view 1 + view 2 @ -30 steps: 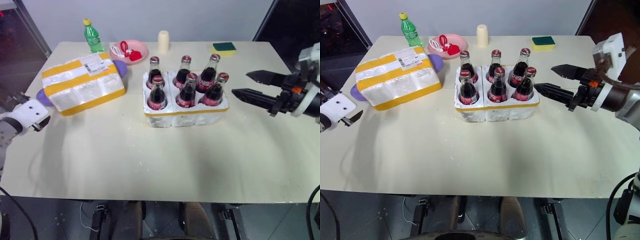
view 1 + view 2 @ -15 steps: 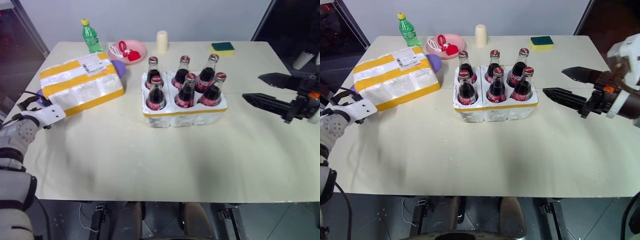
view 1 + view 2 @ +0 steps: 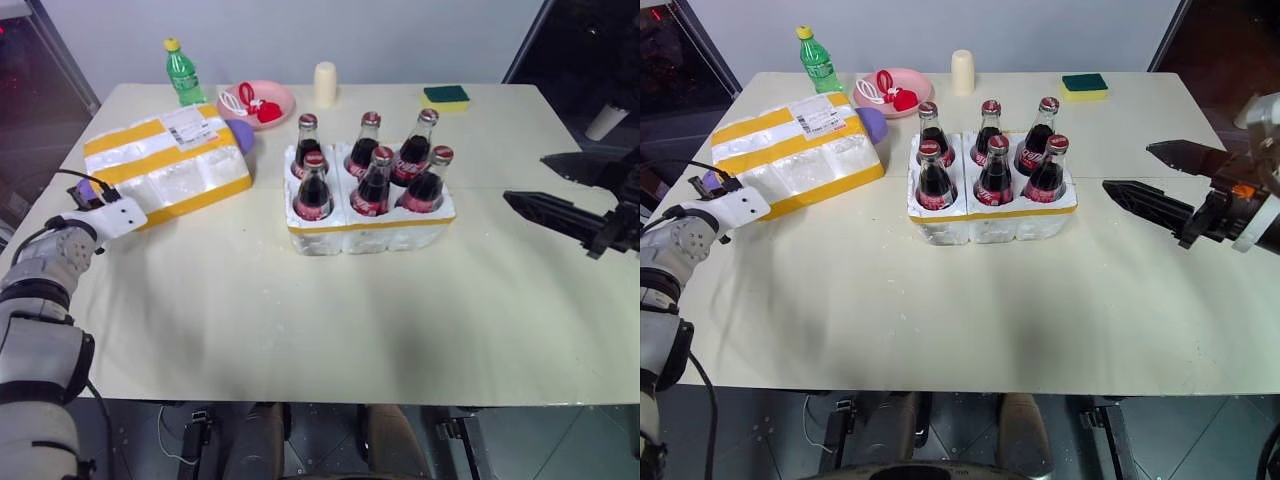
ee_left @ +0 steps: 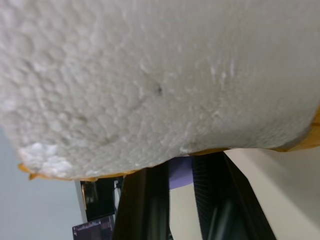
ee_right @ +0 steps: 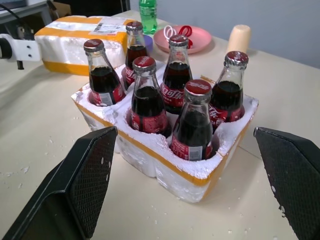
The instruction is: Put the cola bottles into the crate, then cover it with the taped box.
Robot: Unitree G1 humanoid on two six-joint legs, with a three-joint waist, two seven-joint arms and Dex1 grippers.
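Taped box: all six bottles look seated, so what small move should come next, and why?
Probably ease the left gripper further onto the taped box end and grip it: six cola bottles already fill the crate, the box lies on the table, and the right gripper is open beside the crate.

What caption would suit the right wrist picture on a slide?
Six cola bottles stand in the crate, framed by the open right gripper; the taped box waits behind.

The left pincer [image 3: 88, 196] reached forward, low at the left side. The right pincer [image 3: 1140, 178] hung level, its fingers spread wide apart.
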